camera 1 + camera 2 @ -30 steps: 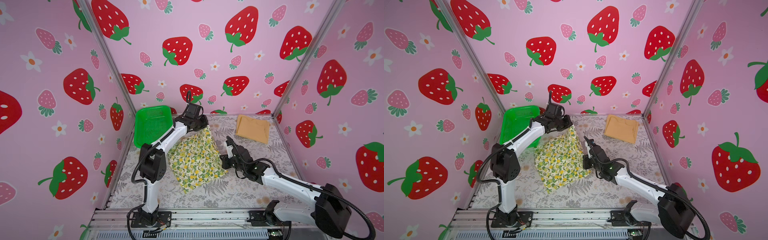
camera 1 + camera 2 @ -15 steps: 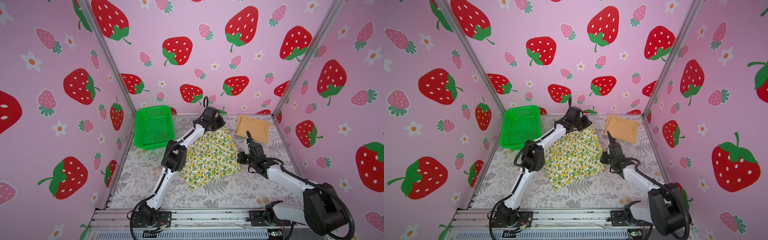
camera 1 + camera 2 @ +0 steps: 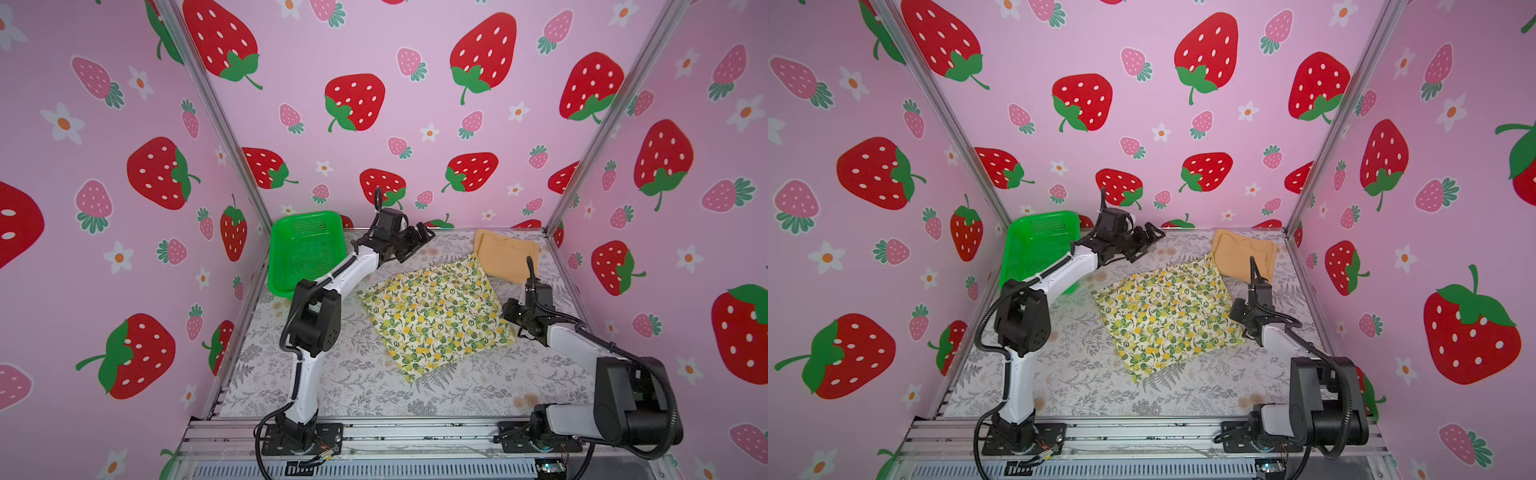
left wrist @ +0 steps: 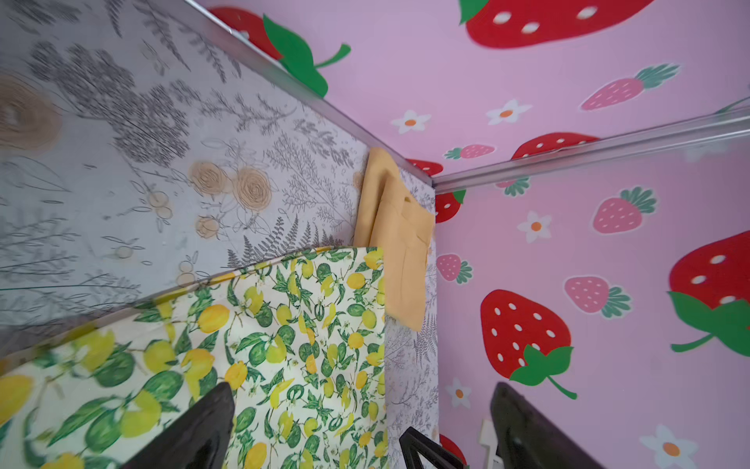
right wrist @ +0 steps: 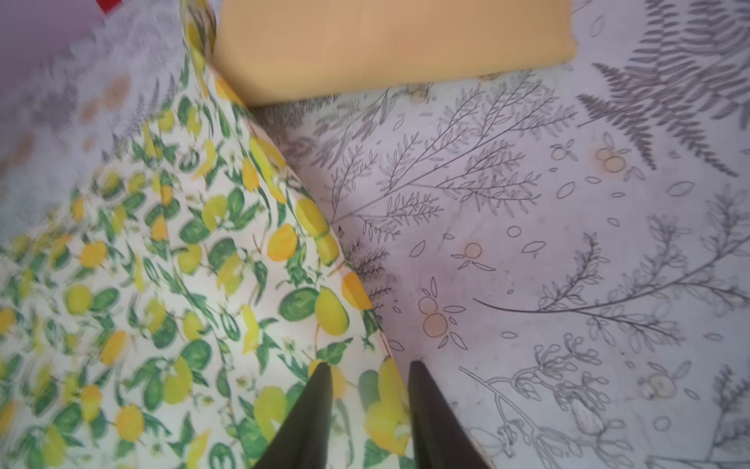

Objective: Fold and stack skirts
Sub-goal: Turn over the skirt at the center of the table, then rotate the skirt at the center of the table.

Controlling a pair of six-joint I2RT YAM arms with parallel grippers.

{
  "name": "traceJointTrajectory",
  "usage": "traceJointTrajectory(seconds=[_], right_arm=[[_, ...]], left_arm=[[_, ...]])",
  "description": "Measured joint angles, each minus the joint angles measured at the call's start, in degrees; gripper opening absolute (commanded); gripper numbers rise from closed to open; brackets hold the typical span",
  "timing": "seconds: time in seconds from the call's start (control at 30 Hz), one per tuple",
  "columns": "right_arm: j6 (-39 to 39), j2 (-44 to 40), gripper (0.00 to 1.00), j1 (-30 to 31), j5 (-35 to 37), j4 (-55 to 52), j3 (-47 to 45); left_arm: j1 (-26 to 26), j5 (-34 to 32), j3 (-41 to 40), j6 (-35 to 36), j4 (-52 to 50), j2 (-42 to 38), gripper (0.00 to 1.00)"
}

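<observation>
Top views: left claw aloft, agape, near lemon skirt

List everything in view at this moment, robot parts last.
lemon skirt: 1, cream with yellow and green print, mid-table, far corner meeting the mustard skirt
mustard skirt: 1, mustard, folded, far right corner
basket: 1, green, far left corner
table: 1, grey floral cover
walls: 3, pink with strawberries
left gripper: 1, black, open, empty, above table's back
right gripper: 1, black, open, at lemon skirt's right edge
</observation>
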Motion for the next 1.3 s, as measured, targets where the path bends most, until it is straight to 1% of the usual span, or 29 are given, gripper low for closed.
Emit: traceJointTrajectory(seconds=[0.1,0.17,0.23,0.3,0.4,0.47,0.53,0.7,0.77,0.93,1.1,1.17,1.3], right_arm=[[-1.38,-2.23,1.0,-0.09,0.63,-0.07,1.88],[-1.9,-3.32,1.0,0.72,0.13,0.24,2.73],[-2.21,-3.8,1.0,3.37,0.46,0.15,3.54],[-2.51,-3.82,1.0,9.31,1.66,0.02,4.44],[-2.71,-3.87,1.0,18.36,3.04,0.2,4.94],[-2.62,-3.85,1.0,23.98,3.5,0.2,4.94],[-2.54,-3.72,1.0,28.22,4.48,0.42,4.94],[-2.43,-0.02,1.0,39.3,8.35,1.95,5.68],[-2.8,3.43,1.0,44.17,9.92,2.12,7.21],[-3.98,11.41,0.99,53.75,13.51,2.78,11.08],[-5.31,17.33,0.92,62.1,17.07,2.58,14.47],[-5.42,19.43,0.86,64.78,18.18,2.54,15.78],[-5.05,22.43,0.75,68.13,19.74,1.77,17.53]], left_arm=[[2.19,-1.36,-8.04,2.1,0.96,-9.25,0.99],[2.62,-2.4,-13.66,3.37,1.57,-14.16,0.99],[2.4,-3.41,-19.17,4.22,1.79,-17.62,0.99],[2.12,-5.4,-25.11,4.98,1.84,-20.17,0.99],[2.19,-7.52,-32.24,5.2,1.29,-21.99,0.99],[3.39,-8.2,-36.74,4.98,0.92,-22.82,0.99],[4.92,-8.85,-39.78,4.79,0.81,-23.26,0.99],[8.22,-9.42,-44.48,3.98,1.38,-23.56,1.0],[8.92,-9.42,-46.16,3.43,2.32,-23.58,1.0],[10.1,-9.38,-49.37,3.04,3.87,-23.82,1.0],[10.97,-9.38,-51.28,3.1,4.22,-26.38,1.0],[11.34,-9.35,-51.28,3.13,4.52,-27.23,1.0],[11.91,-9.31,-51.34,3.15,5.2,-28.22,1.0]])
